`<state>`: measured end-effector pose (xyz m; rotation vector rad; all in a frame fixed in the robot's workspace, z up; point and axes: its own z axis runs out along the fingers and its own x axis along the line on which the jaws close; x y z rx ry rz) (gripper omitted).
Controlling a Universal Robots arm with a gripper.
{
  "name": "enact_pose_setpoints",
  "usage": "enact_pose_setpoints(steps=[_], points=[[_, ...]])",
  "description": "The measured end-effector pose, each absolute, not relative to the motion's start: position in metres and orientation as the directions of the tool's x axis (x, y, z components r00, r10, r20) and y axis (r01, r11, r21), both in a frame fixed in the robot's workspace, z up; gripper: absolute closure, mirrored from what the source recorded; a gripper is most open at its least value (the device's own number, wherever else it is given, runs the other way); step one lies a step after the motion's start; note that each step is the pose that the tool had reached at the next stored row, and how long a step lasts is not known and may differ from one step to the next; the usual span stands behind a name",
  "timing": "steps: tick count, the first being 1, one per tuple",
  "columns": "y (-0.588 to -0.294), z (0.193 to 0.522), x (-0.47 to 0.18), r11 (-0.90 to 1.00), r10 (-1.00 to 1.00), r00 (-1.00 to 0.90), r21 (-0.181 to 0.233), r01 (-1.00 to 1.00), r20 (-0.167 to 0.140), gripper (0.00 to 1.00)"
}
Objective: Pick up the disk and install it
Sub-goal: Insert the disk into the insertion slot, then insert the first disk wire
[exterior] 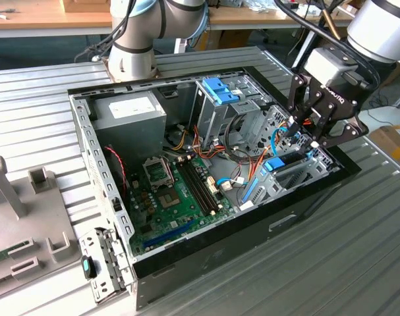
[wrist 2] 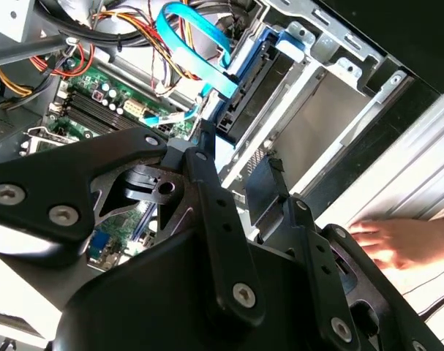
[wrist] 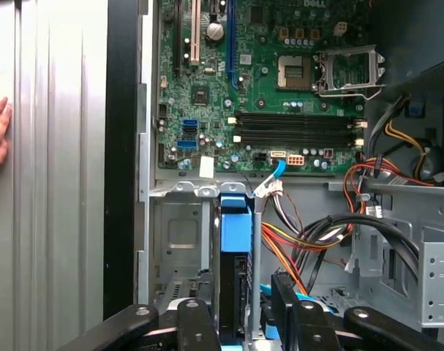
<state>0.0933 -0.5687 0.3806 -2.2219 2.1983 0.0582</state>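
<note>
Two hazards stand out. The orange, yellow and red wire bundle lies just beside the bay and could snag the jaws, and a slanted push could jam the rails in the silver sheet-metal drive cage. The disk, a flat dark grey hard drive with bright blue plastic rails, stands on edge in that cage. The jaws are spread, with one black finger either side of its near end, and they pinch nothing.

On your desk lies the case; inside, the disk sits at the exterior view's right end, the pincer just above it.
</note>
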Motion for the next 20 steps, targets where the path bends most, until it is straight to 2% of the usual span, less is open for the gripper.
enact_pose_setpoints(steps=[20], points=[[-0.5651, 0.3805, 0.095, -0.025, -0.999, 0.024, 0.015, -1.0, -0.037, 0.56]])
